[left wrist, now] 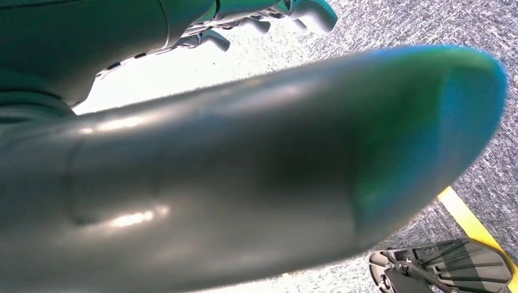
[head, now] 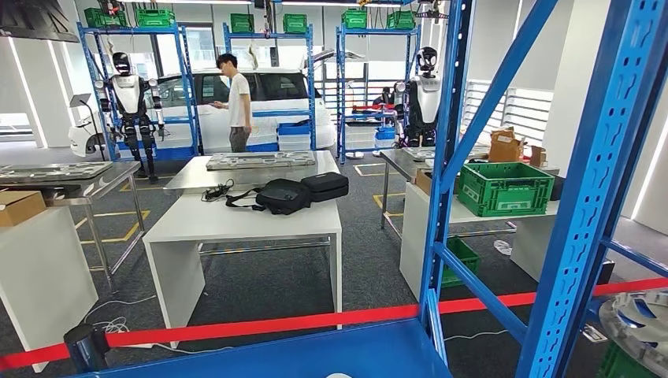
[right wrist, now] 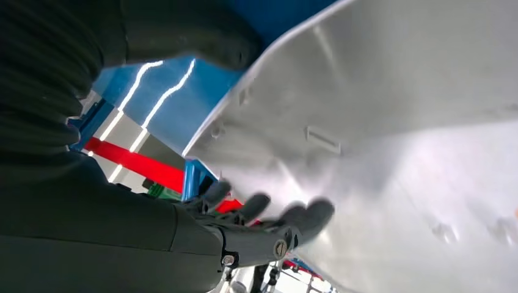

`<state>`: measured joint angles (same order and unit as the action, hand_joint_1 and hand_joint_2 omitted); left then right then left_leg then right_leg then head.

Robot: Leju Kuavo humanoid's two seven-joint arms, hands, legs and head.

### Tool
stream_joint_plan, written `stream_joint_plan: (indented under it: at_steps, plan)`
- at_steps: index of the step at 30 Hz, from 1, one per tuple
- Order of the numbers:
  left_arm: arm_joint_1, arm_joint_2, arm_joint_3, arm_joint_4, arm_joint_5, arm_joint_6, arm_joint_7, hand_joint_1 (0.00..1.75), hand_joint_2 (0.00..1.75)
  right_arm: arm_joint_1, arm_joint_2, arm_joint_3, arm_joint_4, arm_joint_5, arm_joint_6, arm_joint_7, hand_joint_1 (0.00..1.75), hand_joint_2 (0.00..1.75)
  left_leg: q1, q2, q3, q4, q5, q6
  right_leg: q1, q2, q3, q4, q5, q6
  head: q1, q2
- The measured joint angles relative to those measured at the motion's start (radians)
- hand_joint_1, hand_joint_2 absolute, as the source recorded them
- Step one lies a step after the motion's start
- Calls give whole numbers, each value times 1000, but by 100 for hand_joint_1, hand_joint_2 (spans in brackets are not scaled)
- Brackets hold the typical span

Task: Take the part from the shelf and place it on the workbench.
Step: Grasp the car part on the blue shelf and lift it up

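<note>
Currently, step: lifting part off shelf.
Part (right wrist: 391,122): silvery panel on blue shelf (head: 599,157), 6 o'clock.
Right hand (right wrist: 262,226): fingers under part edge, supporting; full grasp unconfirmed.
Left hand (left wrist: 269,18): state indeterminate.
Technique: lift level, clear uprights.

My right hand (right wrist: 262,229) is showing dark, matt fingers against the part (right wrist: 391,146), which is looking like smooth pale metal with a dull satin sheen. My left hand (left wrist: 183,183) is gleaming as glossy dark plastic above rough grey carpet (left wrist: 427,24). The shelf frame (head: 599,181) is looking like blue painted metal, perforated along its uprights. The white table (head: 236,220) is appearing matt and smooth, carrying a black cloth bag (head: 282,195). The green crate (head: 504,189) is looking like ribbed plastic.
</note>
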<state>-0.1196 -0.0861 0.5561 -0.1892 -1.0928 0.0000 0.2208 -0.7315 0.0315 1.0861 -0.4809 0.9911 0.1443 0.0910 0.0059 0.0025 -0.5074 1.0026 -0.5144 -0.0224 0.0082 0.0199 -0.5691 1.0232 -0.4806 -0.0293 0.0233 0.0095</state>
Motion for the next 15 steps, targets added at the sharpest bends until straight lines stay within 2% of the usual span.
stream_joint_plan:
  at_steps: [15]
  plan:
    - [-3, 0, 2, 0, -3, -2, 2, 0, 0, 9, -5, -13, 13, -4, -1, -26, 175, 175, 0, -2, 0, 0, 0, 0, 0, -2, 2, 0, -1, 1, 0, 0]
